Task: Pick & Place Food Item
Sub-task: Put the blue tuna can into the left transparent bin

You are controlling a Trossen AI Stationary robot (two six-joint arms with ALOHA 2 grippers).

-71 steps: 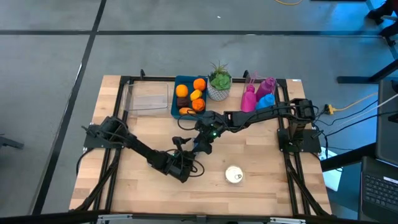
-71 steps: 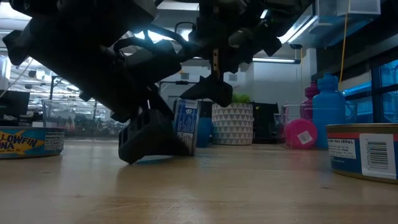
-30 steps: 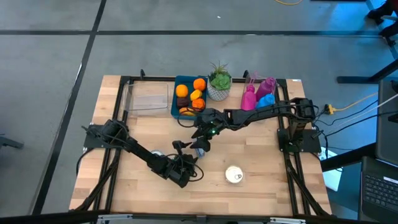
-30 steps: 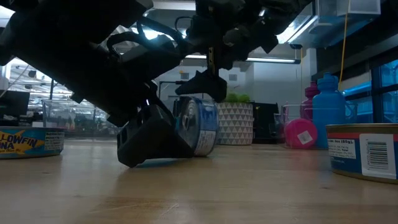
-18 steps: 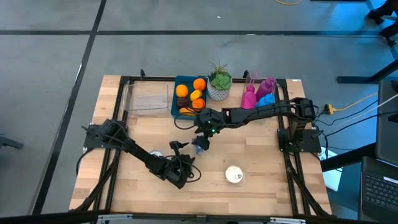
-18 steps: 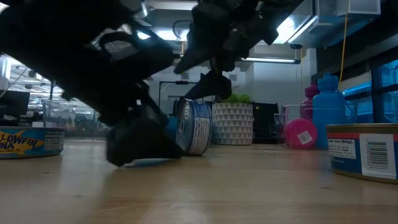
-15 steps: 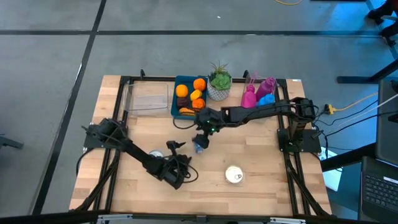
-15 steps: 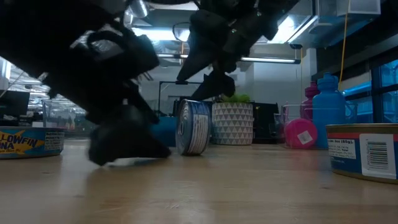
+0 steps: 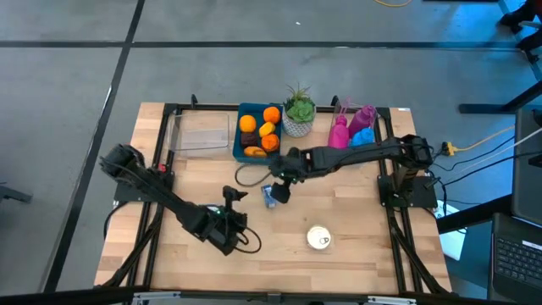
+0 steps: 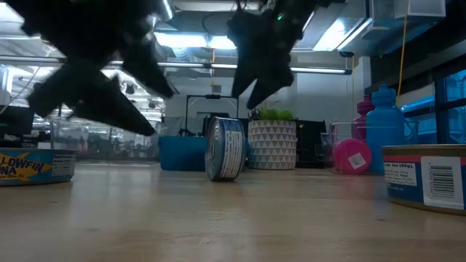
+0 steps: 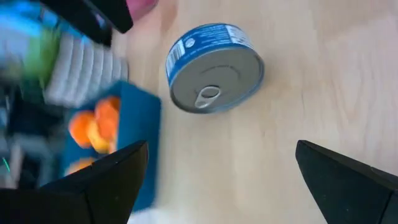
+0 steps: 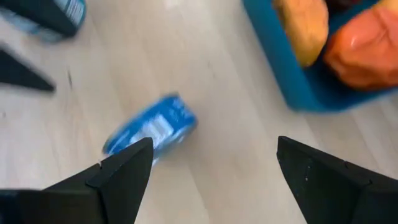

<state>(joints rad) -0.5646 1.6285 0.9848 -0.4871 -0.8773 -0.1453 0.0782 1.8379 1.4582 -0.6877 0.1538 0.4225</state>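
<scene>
A blue-labelled tuna can (image 10: 224,148) stands on its rim on the wooden table, near the middle (image 9: 269,196); no gripper touches it. My left gripper (image 9: 232,198) hangs open above the table on the can's left, and its wrist view looks at the can's pull-tab lid (image 11: 214,67). My right gripper (image 9: 280,190) is open just above and behind the can, pointing steeply down; its wrist view shows the can (image 12: 149,134) below the fingers.
A blue tray of oranges (image 9: 258,131), a potted plant (image 9: 298,113), pink and blue bottles (image 9: 351,131) and a clear box (image 9: 203,134) line the far edge. Another can (image 9: 318,238) lies near the front; the low view shows cans at left (image 10: 36,166) and right (image 10: 426,177).
My left gripper has risen off the table and drawn back toward the left edge, away from the can. The can, which leaned tilted against it, now stands free on its rim. My right gripper has risen a little and tipped to point more steeply down.
</scene>
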